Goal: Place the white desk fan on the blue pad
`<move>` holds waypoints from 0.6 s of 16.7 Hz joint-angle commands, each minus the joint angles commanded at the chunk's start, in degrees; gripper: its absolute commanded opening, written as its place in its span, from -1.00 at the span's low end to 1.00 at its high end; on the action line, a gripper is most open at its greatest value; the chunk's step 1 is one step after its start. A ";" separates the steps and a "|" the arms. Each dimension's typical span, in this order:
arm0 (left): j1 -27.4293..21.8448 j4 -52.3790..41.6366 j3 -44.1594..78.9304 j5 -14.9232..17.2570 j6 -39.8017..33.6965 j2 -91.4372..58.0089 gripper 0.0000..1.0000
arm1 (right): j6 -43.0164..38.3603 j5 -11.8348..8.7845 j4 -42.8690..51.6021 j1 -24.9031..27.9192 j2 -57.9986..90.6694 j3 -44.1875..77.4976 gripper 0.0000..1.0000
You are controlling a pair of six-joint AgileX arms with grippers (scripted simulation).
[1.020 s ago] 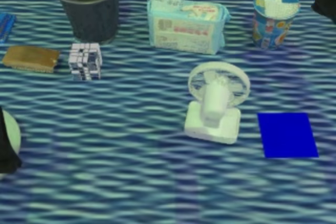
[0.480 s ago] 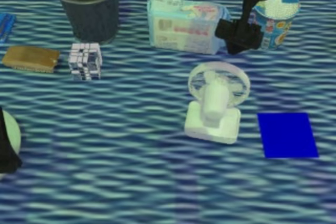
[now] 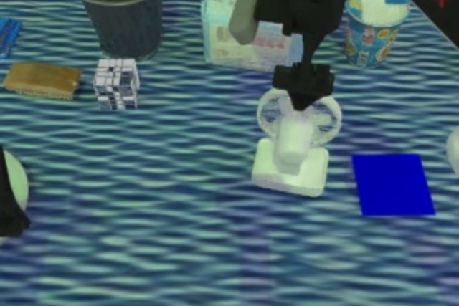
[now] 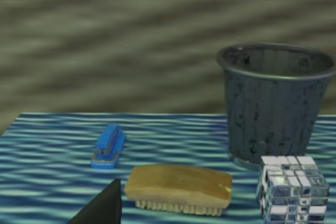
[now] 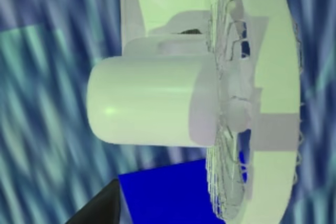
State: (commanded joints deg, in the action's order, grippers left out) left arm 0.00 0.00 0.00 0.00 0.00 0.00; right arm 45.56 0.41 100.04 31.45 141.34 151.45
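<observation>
On the table's wavy blue-patterned cloth (image 3: 143, 249), the white desk fan (image 3: 292, 145) stood upright just beside the empty blue pad (image 3: 393, 184), at the pad's nine o'clock, so the placing was not yet done. The right gripper (image 3: 303, 98) hung directly over the fan's head, whether spread or closed I could not tell, with grasp, lift and carry all left. The left gripper (image 3: 7, 195) sat parked at the table's nine o'clock edge.

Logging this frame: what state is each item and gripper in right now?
white desk fan: upright on the cloth, off the pad, not visibly gripped.
blue pad: flat, bare, to the fan's right.
right gripper: above the fan's head.
left gripper: parked at the table's left edge.
bin: upright, open-topped.
tissue pack: standing, partly hidden by the right arm.
cup: upright, lidded.
brush: lying bristles down.
</observation>
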 joint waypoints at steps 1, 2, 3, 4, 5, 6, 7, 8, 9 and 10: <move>0.00 0.00 0.00 0.00 0.00 0.00 1.00 | 0.00 0.00 0.00 0.00 0.00 0.00 1.00; 0.00 0.00 0.00 0.00 0.00 0.00 1.00 | 0.00 0.00 0.00 0.00 0.00 0.00 1.00; 0.00 0.00 0.00 0.00 0.00 0.00 1.00 | -0.06 0.01 -0.11 -0.29 0.09 -0.09 1.00; 0.00 0.00 0.00 0.00 0.00 0.00 1.00 | -0.03 0.01 -0.27 -0.25 0.04 -0.27 1.00; 0.00 0.00 0.00 0.00 0.00 0.00 1.00 | 0.03 0.00 -0.94 -0.17 -0.23 -1.04 1.00; 0.00 0.00 0.00 0.00 0.00 0.00 1.00 | 0.06 -0.01 -2.05 -0.12 -0.67 -2.41 1.00; 0.00 0.00 0.00 0.00 0.00 0.00 1.00 | 0.09 -0.02 -3.53 -0.05 -1.27 -4.40 1.00; 0.00 0.00 0.00 0.00 0.00 0.00 1.00 | 0.10 -0.03 -5.32 0.00 -2.01 -6.99 1.00; 0.00 0.00 0.00 0.00 0.00 0.00 1.00 | 0.05 -0.04 -7.36 0.00 -2.86 -10.16 1.00; 0.00 0.00 0.00 0.00 0.00 0.00 1.00 | 0.01 -0.04 -9.50 0.01 -3.74 -13.63 1.00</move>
State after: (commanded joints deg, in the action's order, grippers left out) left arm 0.00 0.00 0.00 0.00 0.00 0.00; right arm 45.57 0.36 90.54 31.46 137.60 137.82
